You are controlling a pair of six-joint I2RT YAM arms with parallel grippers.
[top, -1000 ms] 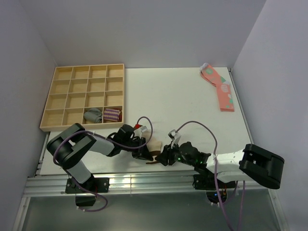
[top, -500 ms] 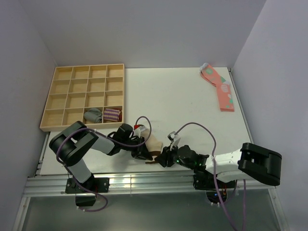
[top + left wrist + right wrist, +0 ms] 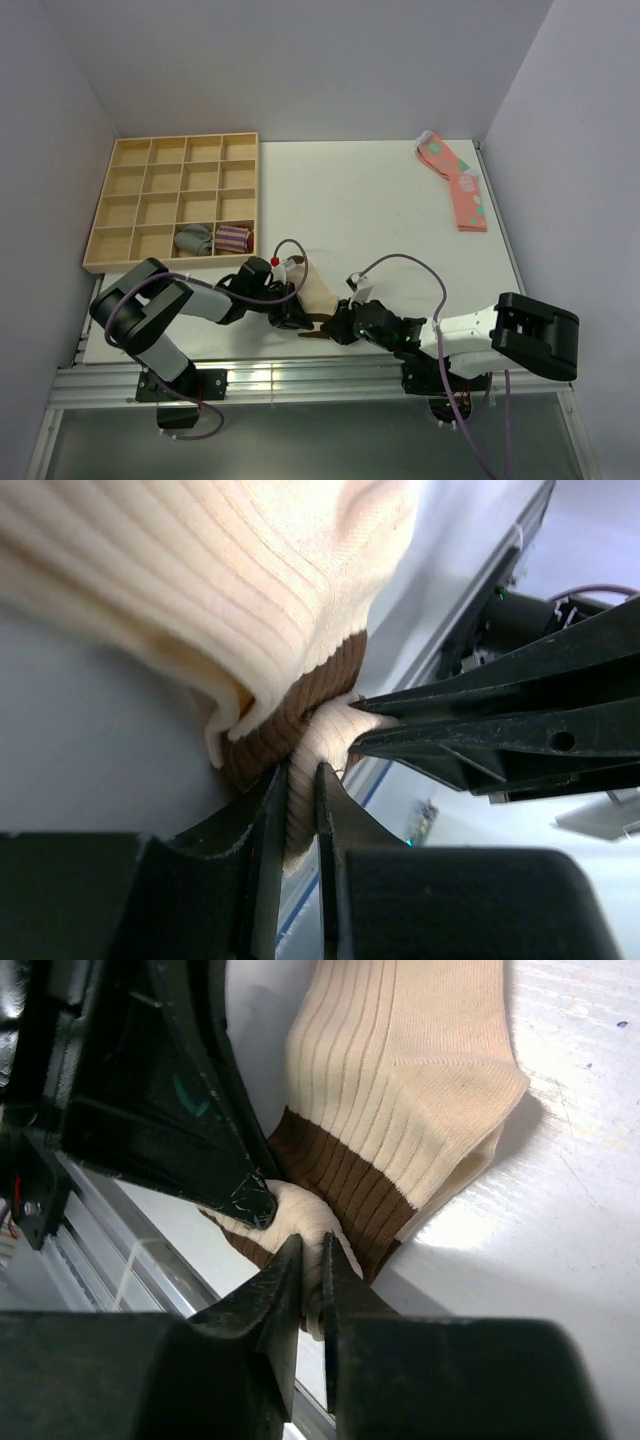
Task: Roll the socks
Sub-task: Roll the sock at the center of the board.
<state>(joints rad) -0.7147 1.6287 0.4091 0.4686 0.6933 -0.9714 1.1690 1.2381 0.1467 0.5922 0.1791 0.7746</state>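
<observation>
At far left I see the compartment tray [image 3: 160,208] on the counter [image 3: 380,210]. The socks [image 3: 316,288] lie at the near counter edge, between both arms. The left gripper [image 3: 300,780] has its jaws narrow, pinching a cream fold beside the brown cuff band. The right gripper [image 3: 310,1255] has its jaws narrow, pinching the same cream bunch from the opposite side.
</observation>
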